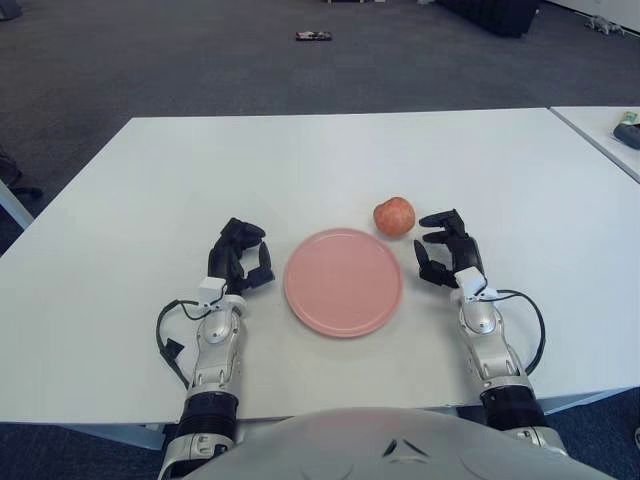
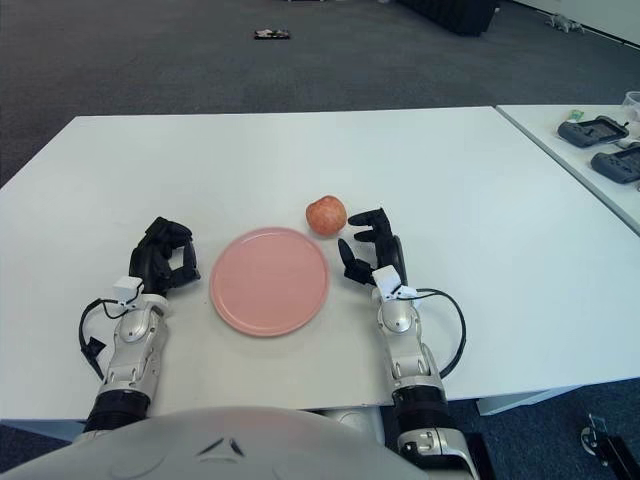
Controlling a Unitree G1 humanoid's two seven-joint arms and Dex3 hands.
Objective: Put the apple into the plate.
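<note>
Apple (image 1: 394, 215) on table (image 1: 330, 160), just beyond pink plate (image 1: 343, 282) rim | right hand (image 1: 444, 250) beside it, fingers spread, empty | left hand (image 1: 240, 256) curled, idle left of plate | we should wrap fingers around apple before lifting.

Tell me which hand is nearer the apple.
The right hand, fingers open, just right of the apple on the table. The left hand sits across the pink plate, farther off.
</note>
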